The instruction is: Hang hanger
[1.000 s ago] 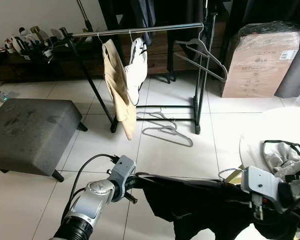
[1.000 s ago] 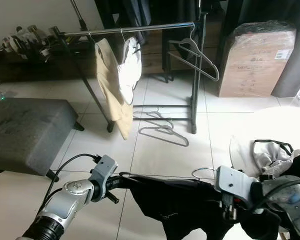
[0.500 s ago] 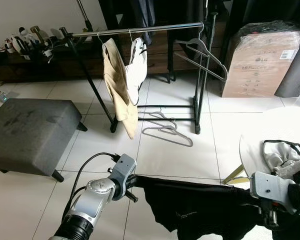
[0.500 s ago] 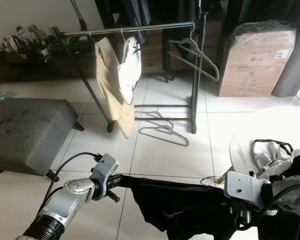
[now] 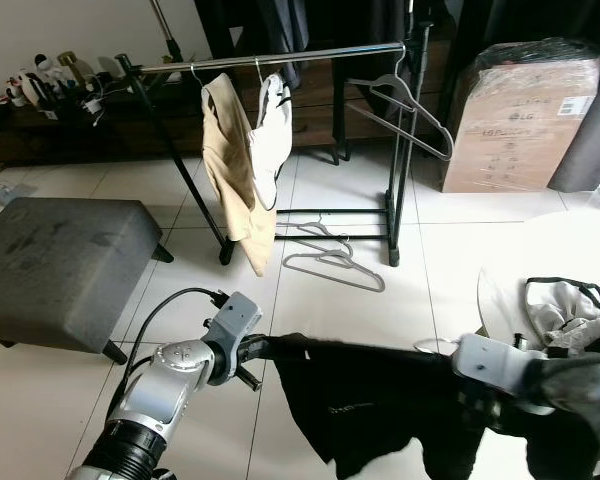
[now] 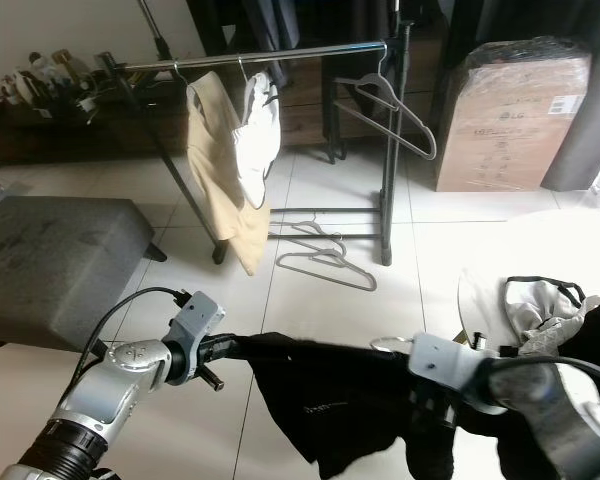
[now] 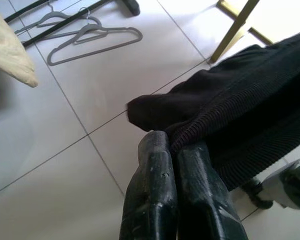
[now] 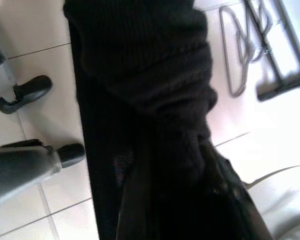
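Note:
A black knitted garment (image 5: 370,400) hangs stretched between my two grippers, low over the tiled floor. My left gripper (image 7: 176,146) is shut on one edge of it, seen also in the left eye view (image 5: 265,348). My right gripper (image 5: 458,378) is shut on the other end, with its fingers buried in the black cloth (image 8: 150,75). Ahead stands a clothes rack with a metal rail (image 5: 280,55). A beige garment (image 5: 235,170) and a white one (image 5: 270,140) hang on it, and an empty grey hanger (image 5: 405,105) hangs at its right end.
Two grey hangers (image 5: 330,262) lie on the floor by the rack's base. A grey ottoman (image 5: 60,260) stands at the left and a wrapped cardboard box (image 5: 520,110) at the back right. A white round table (image 5: 570,260) with clothes on it is at my right.
My right arm swung out to the right, then came back left toward the left gripper. The black garment is still stretched between them. The left gripper kept its hold.

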